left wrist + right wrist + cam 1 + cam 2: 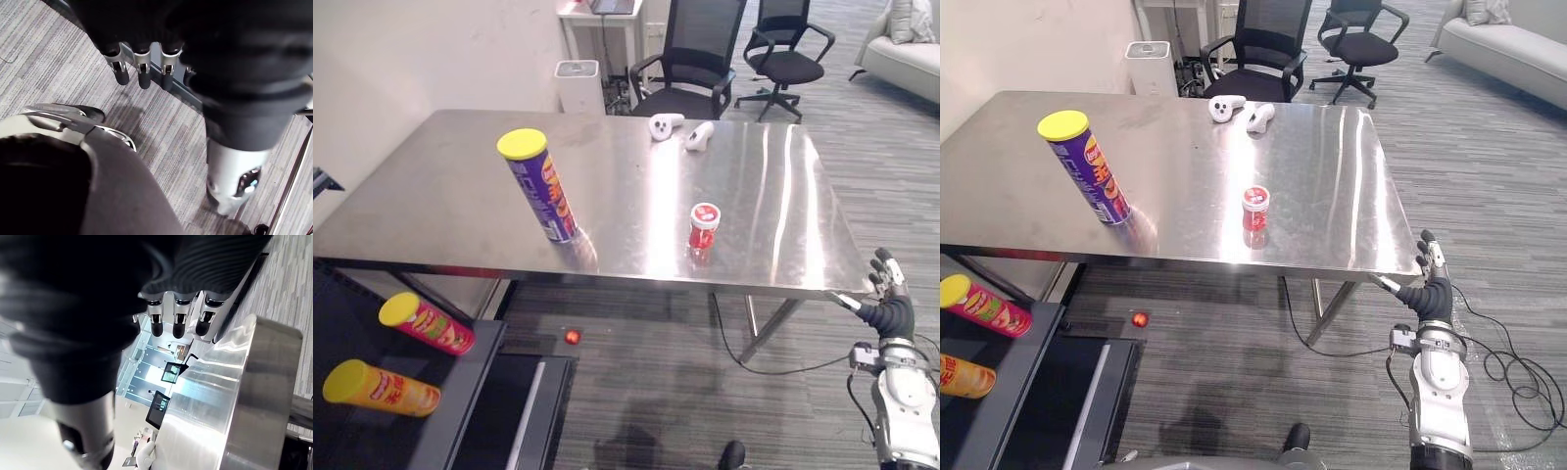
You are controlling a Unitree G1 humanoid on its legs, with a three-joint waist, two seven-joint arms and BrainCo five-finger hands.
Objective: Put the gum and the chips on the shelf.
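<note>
Bright, even indoor light. Long white glare streaks down shiny stainless-steel table (773,196), strongest on right half. Faint mirror images under tall purple chips can w/ yellow lid (540,191) and small red gum tub (704,227). Dimmer beneath, soft shadow on grey striped carpet (656,338).

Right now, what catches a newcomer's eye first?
A purple chips can with a yellow lid stands at the left of the steel table, a small red gum jar near its front edge. Two more cans lie on the shelf at lower left.
</note>
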